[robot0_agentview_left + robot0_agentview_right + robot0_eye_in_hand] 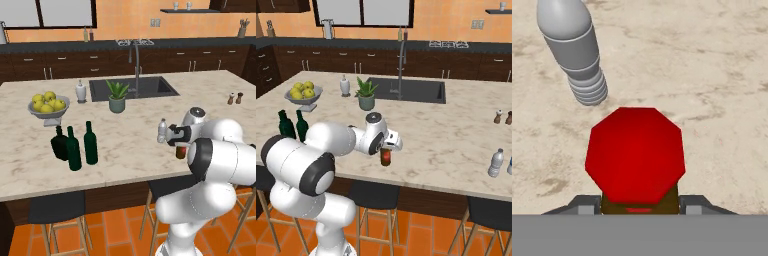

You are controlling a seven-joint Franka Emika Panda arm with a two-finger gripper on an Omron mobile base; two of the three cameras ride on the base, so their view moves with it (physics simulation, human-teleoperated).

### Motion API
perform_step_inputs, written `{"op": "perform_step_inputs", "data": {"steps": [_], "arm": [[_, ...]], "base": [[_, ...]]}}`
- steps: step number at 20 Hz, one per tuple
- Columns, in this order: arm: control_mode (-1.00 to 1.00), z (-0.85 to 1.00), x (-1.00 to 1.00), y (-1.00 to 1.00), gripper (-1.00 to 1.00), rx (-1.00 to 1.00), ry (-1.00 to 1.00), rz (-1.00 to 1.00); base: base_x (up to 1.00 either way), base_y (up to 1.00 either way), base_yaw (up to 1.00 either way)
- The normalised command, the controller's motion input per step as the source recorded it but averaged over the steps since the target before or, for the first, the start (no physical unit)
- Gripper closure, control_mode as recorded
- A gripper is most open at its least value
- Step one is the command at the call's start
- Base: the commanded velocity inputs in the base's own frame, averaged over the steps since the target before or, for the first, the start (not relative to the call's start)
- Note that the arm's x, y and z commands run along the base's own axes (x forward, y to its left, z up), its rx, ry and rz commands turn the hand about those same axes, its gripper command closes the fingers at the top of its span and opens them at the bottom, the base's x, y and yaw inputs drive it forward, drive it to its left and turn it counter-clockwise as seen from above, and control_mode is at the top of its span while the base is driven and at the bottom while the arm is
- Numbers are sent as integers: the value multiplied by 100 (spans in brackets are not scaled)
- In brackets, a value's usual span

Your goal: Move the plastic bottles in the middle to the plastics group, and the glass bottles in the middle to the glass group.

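Observation:
The short brown bottle with a red cap (635, 155) stands near the counter's front edge (181, 152) (386, 158). My gripper (640, 204) (181, 148) (386, 150) comes down over it, a finger pressed against each side of its brown body. A small clear plastic bottle (162, 131) (574, 50) stands just left of it, untouched. The glass group (74, 146) is at the counter's left: a squat blackish flask (60, 144) and two tall dark green bottles (90, 144). Two clear plastic bottles (496, 162) stand far right.
A bowl of lemons (48, 106), a white dispenser (80, 92), a potted plant (117, 97) and the sink (150, 87) lie behind. Two small shakers (235, 98) stand at the right. Stools (57, 207) sit under the front edge.

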Motion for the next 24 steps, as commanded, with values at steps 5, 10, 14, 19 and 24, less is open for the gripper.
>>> {"op": "perform_step_inputs", "data": {"steps": [5, 10, 14, 19, 24], "arm": [[-100, 22, -35, 8, 100, 0, -9, 1], [-100, 40, -63, 59, 100, 6, -15, 10], [-100, 20, -20, 99, 100, 3, -11, 21], [-100, 12, 8, 98, 100, 0, -7, 31], [-100, 9, 38, 86, 100, 0, 0, 22]], "base": [[0, 0, 0], [0, 0, 0], [0, 0, 0], [0, 0, 0], [0, 0, 0]]}}
